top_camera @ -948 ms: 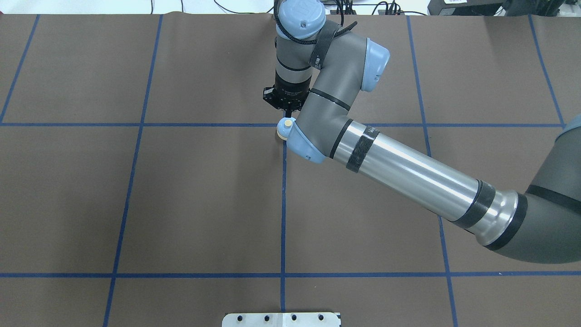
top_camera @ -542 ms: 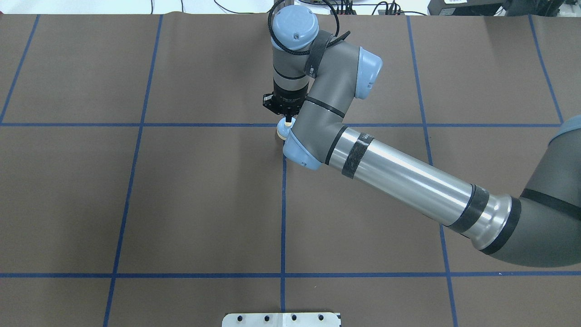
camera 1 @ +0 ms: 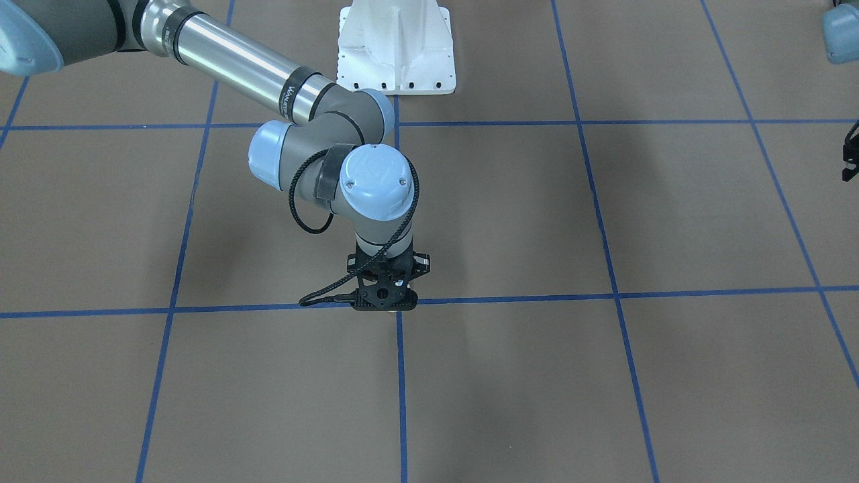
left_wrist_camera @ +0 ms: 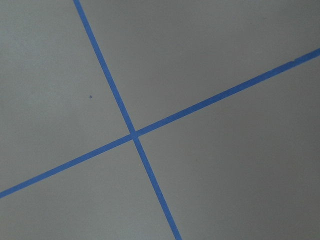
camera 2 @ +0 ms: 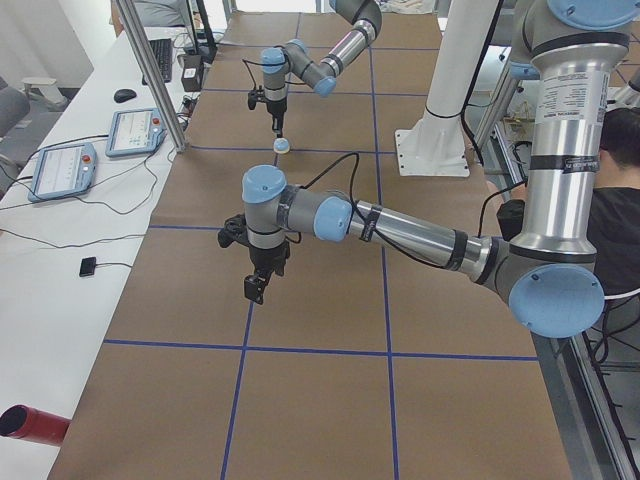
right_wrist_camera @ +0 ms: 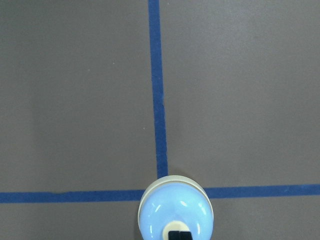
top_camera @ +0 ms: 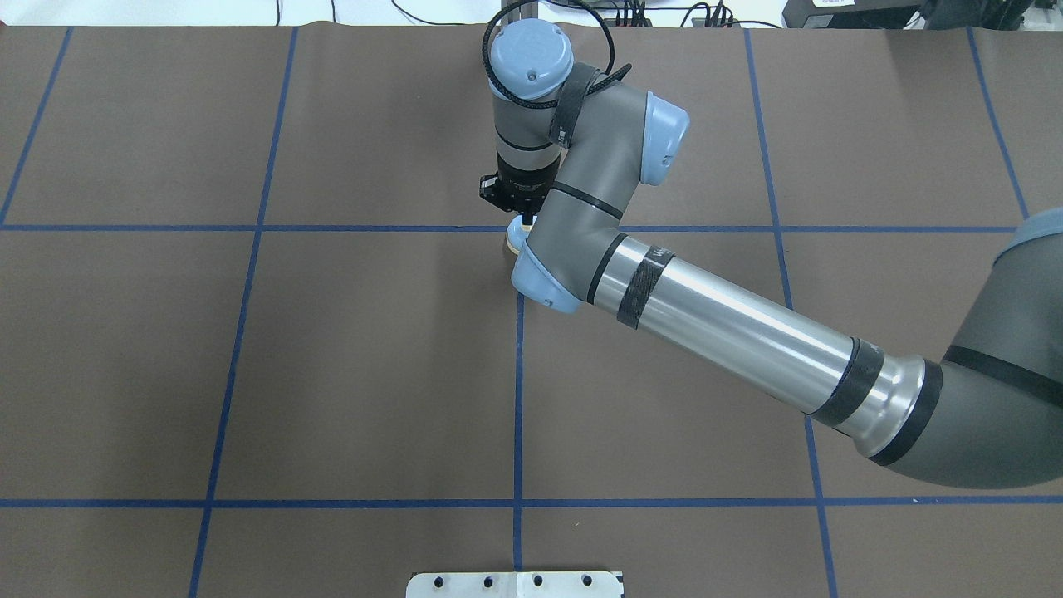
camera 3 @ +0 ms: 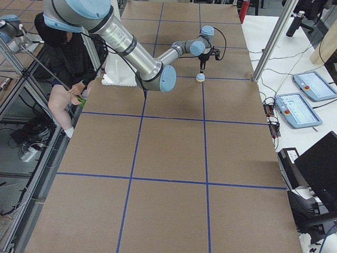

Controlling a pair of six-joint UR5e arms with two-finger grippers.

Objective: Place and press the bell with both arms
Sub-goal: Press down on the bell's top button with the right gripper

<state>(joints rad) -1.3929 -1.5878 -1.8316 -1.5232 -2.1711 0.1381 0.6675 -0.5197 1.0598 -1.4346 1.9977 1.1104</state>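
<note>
The light-blue bell (top_camera: 515, 242) stands on the brown table where two blue tape lines cross; it also shows in the side views (camera 2: 283, 146) (camera 3: 200, 78). My right gripper (top_camera: 526, 219) points straight down, shut, with its tips on the cream button. The right wrist view shows the bell (right_wrist_camera: 175, 210) with the black fingertips (right_wrist_camera: 178, 235) on its button. In the front-facing view the right gripper (camera 1: 382, 295) hides the bell. My left gripper (camera 2: 255, 290) hangs above bare table far from the bell, and only its edge (camera 1: 851, 157) shows in the front-facing view. It is open.
The white pedestal base (camera 1: 396, 47) stands at the robot's side of the table. Control tablets (camera 2: 65, 165) and cables lie on the white bench beyond the far edge. A red cylinder (camera 2: 30, 425) lies off the mat. A person (camera 3: 68, 58) sits beside the base.
The right arm has come down. Its shut fingertips, first just above the bell's button, now rest on it. The bell has not moved.
</note>
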